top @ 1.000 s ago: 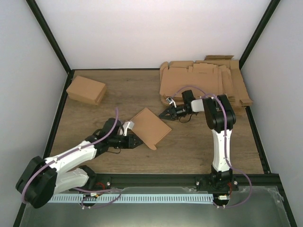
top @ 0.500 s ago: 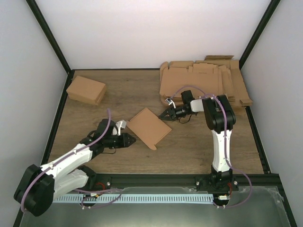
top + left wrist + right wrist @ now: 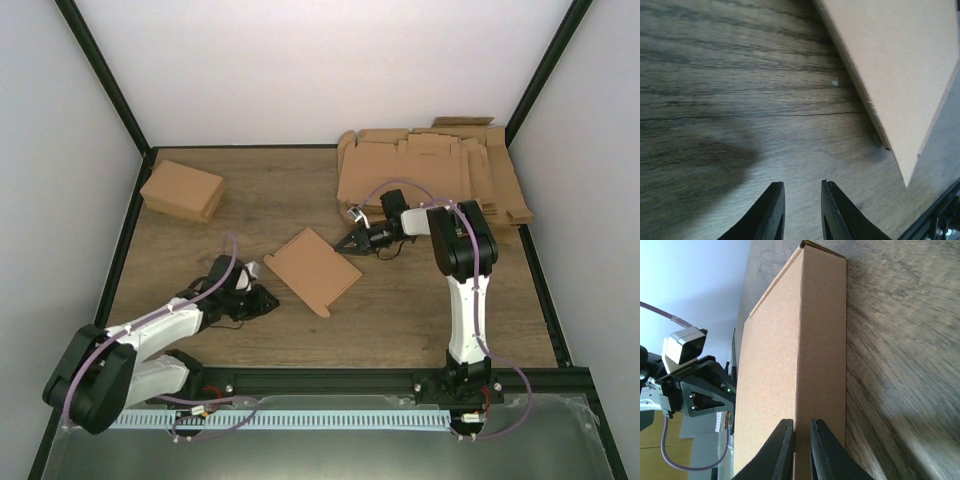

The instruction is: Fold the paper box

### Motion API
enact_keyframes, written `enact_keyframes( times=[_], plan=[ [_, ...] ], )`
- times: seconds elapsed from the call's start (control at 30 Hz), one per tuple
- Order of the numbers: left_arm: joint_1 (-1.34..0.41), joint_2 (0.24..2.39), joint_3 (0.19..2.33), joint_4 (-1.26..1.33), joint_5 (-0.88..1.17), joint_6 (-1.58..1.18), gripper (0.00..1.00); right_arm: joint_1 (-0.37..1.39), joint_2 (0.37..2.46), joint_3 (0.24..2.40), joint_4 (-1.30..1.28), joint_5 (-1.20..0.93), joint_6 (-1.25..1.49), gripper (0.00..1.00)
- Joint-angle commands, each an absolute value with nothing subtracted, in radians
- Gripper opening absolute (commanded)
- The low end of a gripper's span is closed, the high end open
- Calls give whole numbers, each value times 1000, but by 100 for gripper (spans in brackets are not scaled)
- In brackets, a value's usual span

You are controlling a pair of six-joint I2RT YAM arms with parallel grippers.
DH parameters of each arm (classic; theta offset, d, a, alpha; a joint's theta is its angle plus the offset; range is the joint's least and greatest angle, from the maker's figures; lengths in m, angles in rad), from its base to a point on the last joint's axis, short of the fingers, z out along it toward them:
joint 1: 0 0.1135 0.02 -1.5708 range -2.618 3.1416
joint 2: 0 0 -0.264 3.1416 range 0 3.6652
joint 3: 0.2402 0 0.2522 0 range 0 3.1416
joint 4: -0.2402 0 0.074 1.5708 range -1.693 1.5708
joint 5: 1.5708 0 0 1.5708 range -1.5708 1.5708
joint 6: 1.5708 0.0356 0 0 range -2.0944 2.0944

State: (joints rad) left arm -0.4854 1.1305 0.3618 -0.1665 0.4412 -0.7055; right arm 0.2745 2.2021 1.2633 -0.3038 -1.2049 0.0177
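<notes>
The box [image 3: 313, 270] lies closed on the bench [image 3: 400, 310], forward-left of the stack of blanks [image 3: 420, 175]. One tab [image 3: 322, 311] protrudes, untucked. Left fingers [image 3: 775, 200]: narrow, empty. Right fingers [image 3: 785, 440]: narrow; grip cannot be determined.

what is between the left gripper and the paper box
Only bare wooden table: the left wrist view shows wood grain from the left gripper tips to the paper box near edge, nothing lying on it.

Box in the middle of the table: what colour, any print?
The paper box is plain light brown cardboard, unprinted. The right wrist view shows it best.
</notes>
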Motion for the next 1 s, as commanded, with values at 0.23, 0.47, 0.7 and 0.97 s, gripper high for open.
enact_keyframes(
  times=[0.23, 0.47, 0.7, 0.97],
  plan=[
    [-485, 1386, 327, 178, 517, -823, 23, 253, 2244, 1280, -321, -1006, 22, 2],
    [-492, 1624, 440, 433, 554, -874, 20, 252, 2246, 1283, -318, -1021, 21, 2],
    [-531, 1771, 717, 427, 574, -835, 20, 294, 2171, 1267, -304, -964, 24, 7],
    [-537, 1789, 748, 309, 570, -758, 21, 358, 2091, 1237, -254, -924, 24, 12]
  ],
)
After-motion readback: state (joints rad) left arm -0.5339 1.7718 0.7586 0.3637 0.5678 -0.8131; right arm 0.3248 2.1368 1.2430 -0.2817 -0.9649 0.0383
